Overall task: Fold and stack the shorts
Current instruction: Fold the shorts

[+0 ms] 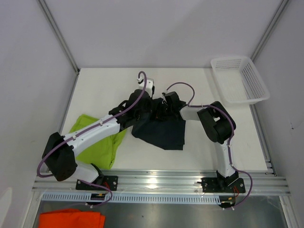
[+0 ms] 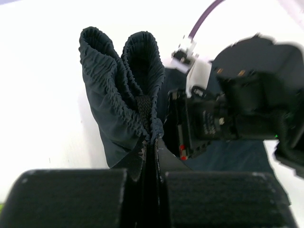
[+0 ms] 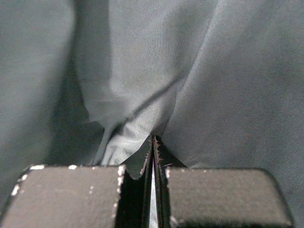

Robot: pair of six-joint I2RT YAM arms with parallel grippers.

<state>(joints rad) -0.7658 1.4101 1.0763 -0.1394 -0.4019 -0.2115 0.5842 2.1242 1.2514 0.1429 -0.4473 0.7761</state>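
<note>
**Left gripper** (image 2: 154, 142): jaws pressed together on a pinch of the dark shorts (image 2: 114, 95), taken at the gathered elastic waistband. Above the pads the waistband stands up in 2 ruffled loops, and a black woven strip runs down into the pinch.

**Right gripper** (image 3: 153, 140): jaws closed to a thin slit, with a tuck of the same dark fabric nipped at the tips. Smooth cloth fills its wrist view, and creases spread out from the pinch.

**Dark shorts**: 1 pair, navy-charcoal, at the middle of the table. The far part is bunched where the 2 grippers meet close beside each other. The near part is spread flat and runs to a corner toward the arm bases.

**Lime green shorts** (image 1: 97, 137): 1 pair, left of the dark shorts, lying loosely rumpled on the table. The left arm crosses over them, so whether the 2 pairs touch cannot be told.

**Table** (image 1: 109, 85): white, matte, bare around the dark shorts on the far side.

**Basket** (image 1: 240, 80): white slotted plastic, far right of the dark shorts, at the table corner.

**Rail** (image 1: 161, 178): aluminium, nearer than the dark shorts, carrying the 2 arm bases. A purple cable loops along each arm.

**Orange cloth** (image 1: 71, 219): near left of the dark shorts, beyond the rail, on a lower grey surface.

**Walls** (image 1: 166, 28): pale grey panels with metal posts, enclosing the table on 3 sides.
</note>
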